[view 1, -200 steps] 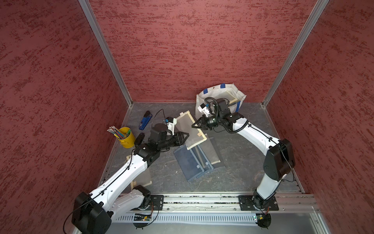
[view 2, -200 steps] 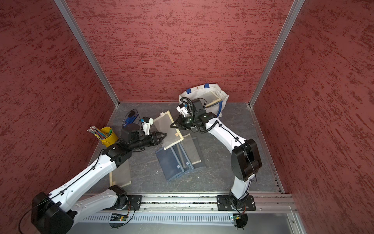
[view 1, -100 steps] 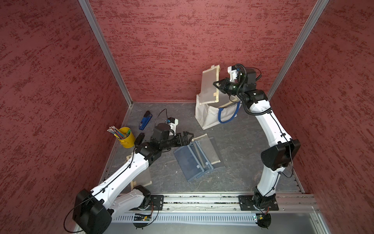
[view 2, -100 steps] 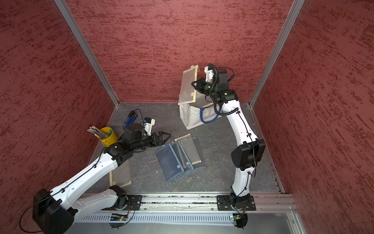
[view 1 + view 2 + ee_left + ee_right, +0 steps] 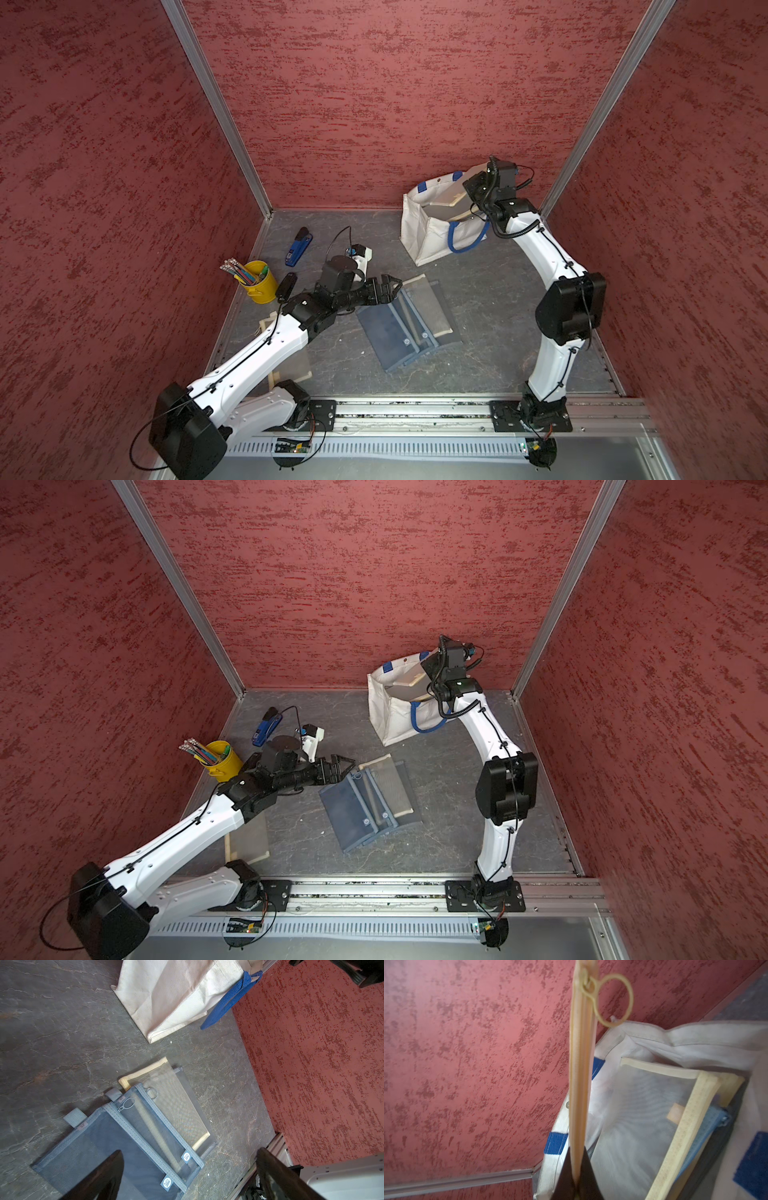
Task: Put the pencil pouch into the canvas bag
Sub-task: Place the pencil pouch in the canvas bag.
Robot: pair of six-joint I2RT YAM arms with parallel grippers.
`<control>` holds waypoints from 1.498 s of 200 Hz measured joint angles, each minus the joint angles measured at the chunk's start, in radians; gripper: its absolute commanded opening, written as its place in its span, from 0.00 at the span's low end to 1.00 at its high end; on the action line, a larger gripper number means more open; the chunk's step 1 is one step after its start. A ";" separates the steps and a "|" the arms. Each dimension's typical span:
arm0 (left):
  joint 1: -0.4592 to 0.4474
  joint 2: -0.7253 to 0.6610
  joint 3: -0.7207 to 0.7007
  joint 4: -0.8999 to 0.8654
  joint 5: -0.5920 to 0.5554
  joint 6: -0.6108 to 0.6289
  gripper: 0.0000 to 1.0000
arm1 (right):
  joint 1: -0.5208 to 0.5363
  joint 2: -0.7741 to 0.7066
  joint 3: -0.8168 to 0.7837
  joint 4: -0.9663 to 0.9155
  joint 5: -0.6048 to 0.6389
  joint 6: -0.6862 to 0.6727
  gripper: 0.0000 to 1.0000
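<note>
1. Nearest the rail: a cream-edged pouch (image 5: 300, 365) lies flat, partly under the left arm. It is not in play.
2. Mid-table: a pile of mesh pouches (image 5: 409, 322) lies overlapped. The left gripper (image 5: 394, 288) hovers at the pile's far edge, jaws spread wide, holding nothing.
3. Far corner: the canvas bag (image 5: 424, 239) stands upright with its mouth open. The right gripper (image 5: 578, 1164) is pinched tight on the zipper edge of the pencil pouch (image 5: 582, 1064), which is held at the bag's mouth. Other pouches (image 5: 643, 1115) lie inside. How deep the held pouch reaches cannot be told.
4. Judgement: the step in hand is the release.
   - Lower until most of the pouch is below the rim.
   - Keep its long edge in line with the mouth.
   - Stay clear of the blue handle (image 5: 465, 243).
   - Only then open the jaws.
5. Risk: the zip ring (image 5: 614, 999) could catch the rim, and a high drop may leave the pouch draped over it.
</note>
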 measured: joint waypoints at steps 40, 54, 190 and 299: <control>0.002 0.000 0.002 -0.008 0.000 0.005 0.99 | 0.008 0.056 -0.004 0.021 0.040 0.066 0.00; 0.004 0.000 0.002 -0.009 0.000 0.005 0.99 | 0.013 0.083 -0.002 0.026 0.044 0.082 0.00; 0.026 -0.074 -0.070 -0.011 -0.008 -0.008 0.99 | 0.111 0.038 -0.099 0.027 0.143 0.112 0.00; 0.035 -0.136 -0.101 -0.016 -0.027 -0.019 1.00 | 0.118 0.005 -0.099 0.020 0.179 0.104 0.47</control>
